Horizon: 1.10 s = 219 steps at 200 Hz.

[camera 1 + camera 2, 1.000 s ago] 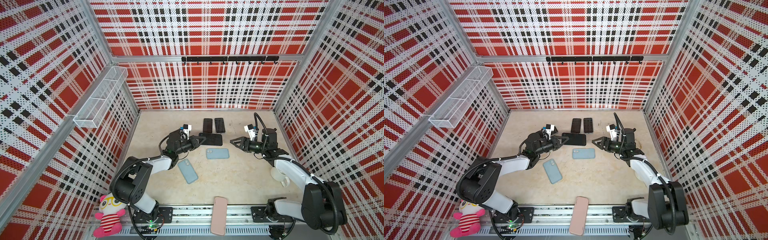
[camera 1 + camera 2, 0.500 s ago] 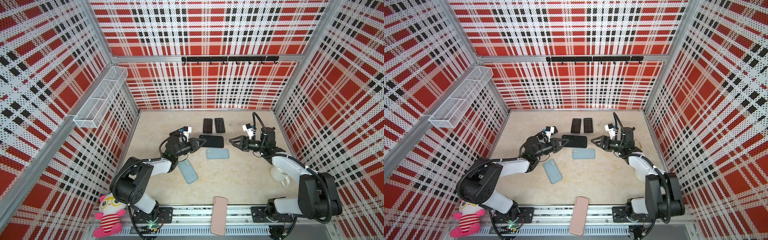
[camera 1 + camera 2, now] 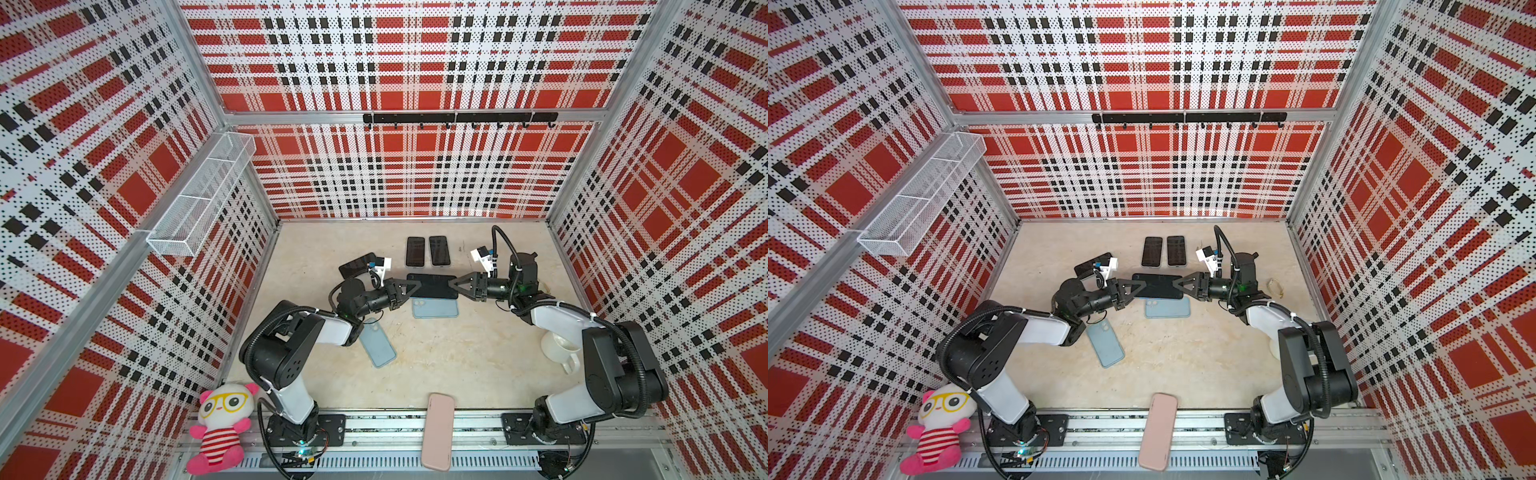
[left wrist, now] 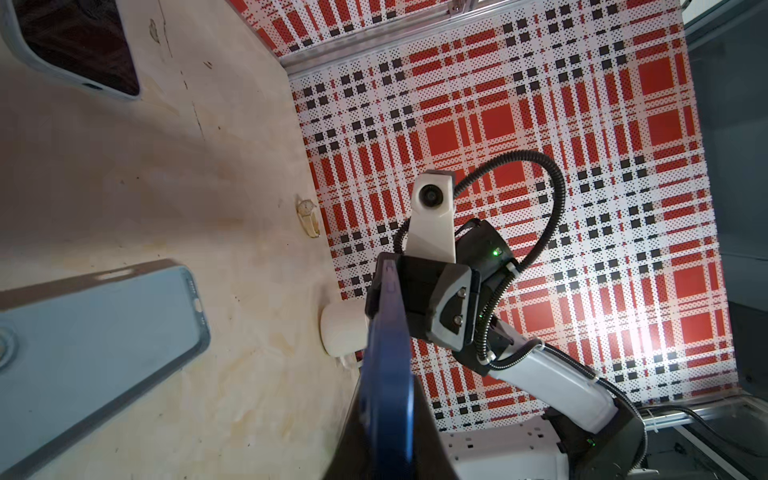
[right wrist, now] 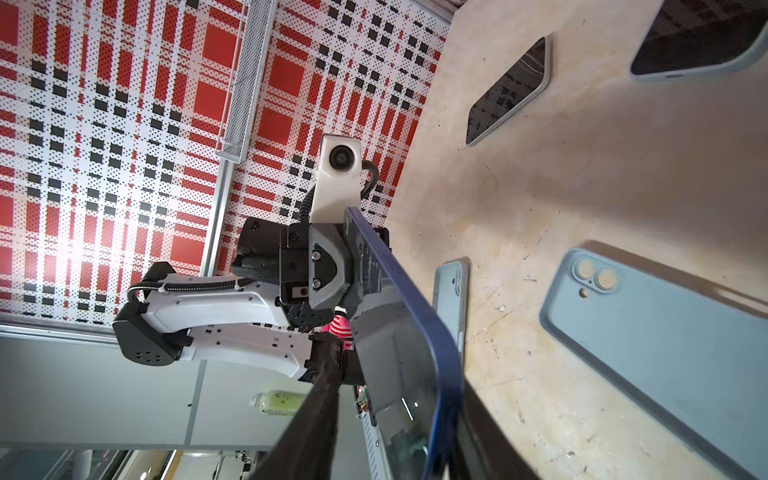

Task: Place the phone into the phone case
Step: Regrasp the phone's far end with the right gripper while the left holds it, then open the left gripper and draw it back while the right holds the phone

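- Phone (image 3: 432, 286): dark, with a blue edge, held clear of the worktop (image 3: 478, 374) near its middle, lengthwise between the two arms. Both top views show it level, screen up (image 3: 1158, 286).
- Left gripper (image 3: 411, 286): fully closed on the phone's near end. The left wrist view shows the phone's edge (image 4: 388, 374) running straight out from between the jaws.
- Right gripper (image 3: 453, 284): its jaws stand on either side of the phone's opposite end (image 5: 415, 316). Whether they actually clamp it cannot be told from the pictures.
- Reason for the two-ended hold, as judged: with one arm at each short end the phone can be kept flat and square and its long sides stay free. It could then be lowered into a case without tipping.
- Phone case (image 3: 436, 309): pale blue, flat on the worktop, parallel to the phone and just toward the front edge from it. In both top views its back edge lies partly under the phone (image 3: 1168, 308). Its camera holes show the worktop through them (image 5: 665, 353).
- Status, as judged: the phone is above and slightly behind the case, not yet seated.
- Risk, as judged: a case that lies loose may slide when the phone is pressed in.
- Also present: a second blue case (image 3: 377, 344) toward the left, a pink case (image 3: 437, 432) at the front edge, and two phones (image 3: 427, 251) near the back edge.
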Motion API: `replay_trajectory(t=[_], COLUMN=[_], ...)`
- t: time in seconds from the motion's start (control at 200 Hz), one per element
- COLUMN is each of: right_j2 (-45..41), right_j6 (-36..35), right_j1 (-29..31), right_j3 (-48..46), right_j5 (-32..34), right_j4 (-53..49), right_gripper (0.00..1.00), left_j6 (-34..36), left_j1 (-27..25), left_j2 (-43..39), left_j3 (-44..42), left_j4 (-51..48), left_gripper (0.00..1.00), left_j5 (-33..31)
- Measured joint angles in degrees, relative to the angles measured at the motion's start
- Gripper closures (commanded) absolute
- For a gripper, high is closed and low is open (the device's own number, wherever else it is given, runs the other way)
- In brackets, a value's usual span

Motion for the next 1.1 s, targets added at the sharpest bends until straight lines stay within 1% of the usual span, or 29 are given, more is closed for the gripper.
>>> replay_trajectory(t=[0.085,0.135,0.195,0.23,0.271,0.321,0.356,0.381,0.436,0.556,0.601,0.656,0.736,0.832,0.892,0.947,1.012,1.097], right_j2=[1.51,2.05,2.75,2.86,2.78,2.14,1.57,1.27,0.28,-2.69,-3.41,-4.24,-5.42,-7.65,-9.44,-10.91,-11.96,-12.0], right_j6=[5.42,9.11,11.61,12.15,11.1,8.96,5.75,3.82,0.74,-4.76,-6.1,-7.3,-8.5,-9.49,-10.8,-12.61,-15.65,-19.34], right_j1=[0.5,0.59,0.66,0.66,0.7,0.76,0.87,0.96,1.09,1.92,1.92,1.66,-0.17,-4.2,-6.86,-8.94,-10.95,-11.69], right_j3=[-1.57,-2.47,-2.82,-2.73,-2.25,-0.39,1.38,2.56,4.44,5.95,6.23,6.34,6.29,5.35,4.68,4.39,4.37,4.37], right_j5=[-1.03,-1.36,-1.6,-1.55,-1.7,-1.73,-1.33,-1.11,-0.81,0.79,1.33,1.92,2.56,3.65,4.59,5.27,6.29,7.34], right_j4=[8.66,13.27,16.94,17.27,16.31,11.34,6.45,3.34,-1.62,-8.26,-10.08,-11.91,-14.21,-16.2,-18.62,-21.9,-26.29,-31.5], right_gripper=[0.7,0.76,0.84,0.87,0.91,0.96,1.0,1.0,1.0,1.0,1.0,1.0,1.0,1.0,1.0,1.0,1.0,1.0], left_j6=[-0.42,-0.48,-0.55,-0.57,-0.59,-0.59,-0.59,-0.52,-0.26,1.11,1.79,3.48,7.69,13.79,18.47,23.61,30.03,36.81], left_j1=[-0.13,-0.15,-0.13,-0.13,-0.09,0.09,0.13,0.22,0.31,0.7,1.05,2.23,4.66,6.95,8.17,8.83,9.4,9.4], left_j2=[0.28,0.5,0.74,1.01,1.31,1.81,1.99,1.99,1.97,1.7,0.87,-1.27,-6.19,-11.56,-13.49,-13.68,-12.72,-10.56], left_j3=[0.63,0.92,1.09,1.31,1.6,1.6,1.62,1.66,1.86,2.05,1.9,1.68,1.7,3.1,5.81,9.42,15.28,21.84], left_j4=[0.59,1.25,2.03,2.6,2.78,3.15,3.58,3.8,4.42,2.71,1.27,-1.84,-9.07,-19.23,-27.28,-35.32,-46.99,-58.36], left_gripper=[1.0,1.0,1.0,1.0,1.0,1.0,1.0,0.91,0.69,0.24,0.14,0.07,0.05,0.07,0.09,0.1,0.12,0.16], left_j5=[0.04,0.02,0.02,0.07,0.09,0.0,-0.11,-0.24,-0.39,-0.35,-0.37,-0.44,-1.03,-2.14,-3.06,-4.2,-6.36,-8.98])
